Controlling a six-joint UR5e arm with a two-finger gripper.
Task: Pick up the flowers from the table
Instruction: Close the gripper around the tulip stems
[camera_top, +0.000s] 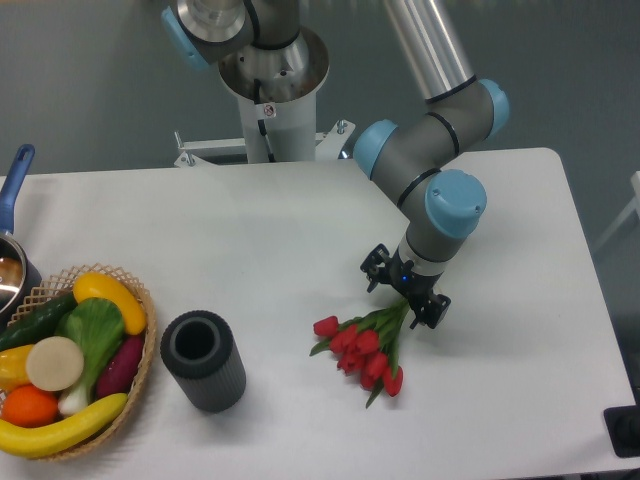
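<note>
The flowers (362, 347), a small bunch of red tulip buds with green leaves, lie on the white table (250, 240) right of centre, towards the front. Their thin green stems run up and to the right, and their ends are hidden under the gripper. My gripper (405, 291) points down, low over the stem ends. Its black fingers (433, 309) stand spread on either side of the stems. The jaws look open, with the stems between them. The buds rest on the table.
A dark ribbed cylindrical vase (203, 360) stands upright left of the flowers. A wicker basket of fruit and vegetables (70, 370) sits at the front left. A pot with a blue handle (12, 240) is at the left edge. The arm's base (270, 80) stands behind the table.
</note>
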